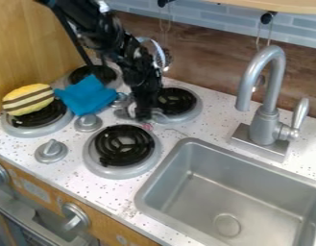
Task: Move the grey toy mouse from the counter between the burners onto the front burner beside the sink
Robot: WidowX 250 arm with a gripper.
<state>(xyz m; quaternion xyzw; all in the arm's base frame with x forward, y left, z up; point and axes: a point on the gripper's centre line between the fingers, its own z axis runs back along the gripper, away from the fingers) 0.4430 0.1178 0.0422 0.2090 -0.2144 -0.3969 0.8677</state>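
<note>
So the black gripper [144,115] is pointed pretty much straight down, low over the stovetop, right next to the back burner [176,101] on its sink side. Can't tell from here if it's wide, narrow or pinching something, because the dark arm and the greyish shapes around the tip kinda blend together. Hanging upright like that probably gives it a clean drop between the raised coils.

The blue cloth [90,96] is off to the gripper's side, away from the sink, with a stove knob [121,101] between them. It's bunched up with its corners poking out, and my guess is it keeps that lumpy shape because it's soft and the stuff under it is uneven. Past it, farther from the gripper, a yellow striped toy [29,100] sits on a coil [39,114], and I'd say that wide round burner makes a decent seat for something so rounded.

Nearer the counter's front edge than the gripper there's another burner [125,144]. The sink [208,192] is on the gripper's opposite side from the cloth, with the faucet [266,122] standing behind the basin, spout bent over toward it, I guess so water lands inside.
</note>
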